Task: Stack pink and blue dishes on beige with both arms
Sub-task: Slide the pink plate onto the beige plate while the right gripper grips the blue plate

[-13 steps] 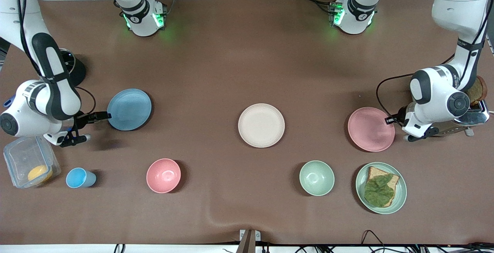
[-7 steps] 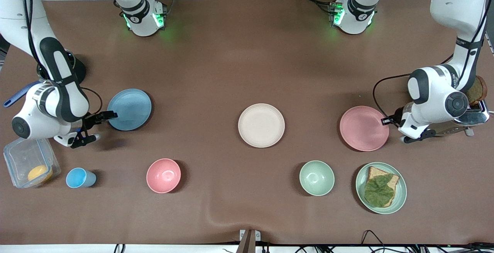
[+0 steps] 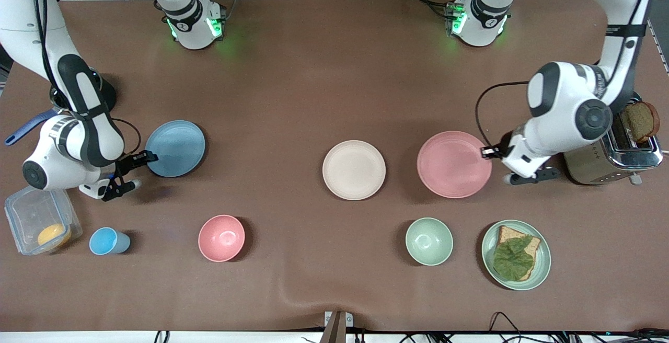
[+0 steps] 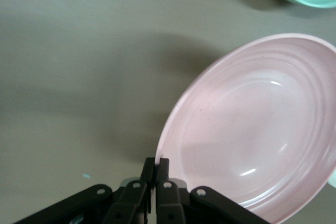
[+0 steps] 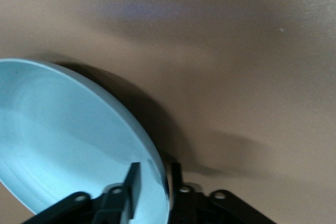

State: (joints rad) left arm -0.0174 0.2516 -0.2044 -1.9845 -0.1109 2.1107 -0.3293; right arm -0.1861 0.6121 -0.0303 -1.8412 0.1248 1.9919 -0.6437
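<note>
The pale pink plate [image 3: 453, 164] hangs tilted over the table beside the beige plate [image 3: 354, 170], toward the left arm's end. My left gripper [image 3: 487, 150] is shut on its rim; in the left wrist view the gripper [image 4: 156, 162] pinches the pink plate's [image 4: 252, 129] edge. The light blue plate [image 3: 175, 148] lies on the table toward the right arm's end. My right gripper [image 3: 148, 157] is open at its edge. In the right wrist view the gripper [image 5: 155, 171] straddles the blue plate's [image 5: 63, 140] rim, one finger over the plate and one outside.
Nearer the camera stand a blue cup [image 3: 107, 241], a deep pink bowl [image 3: 221, 238], a green bowl [image 3: 429, 241] and a green plate [image 3: 543, 259] with bread and a leaf. A toaster [image 3: 611, 157] and a clear container [image 3: 39, 220] sit at the table's ends.
The left gripper has carried the pink plate up off the table and toward the beige plate. The right gripper has slid a little farther onto the blue plate's rim.
</note>
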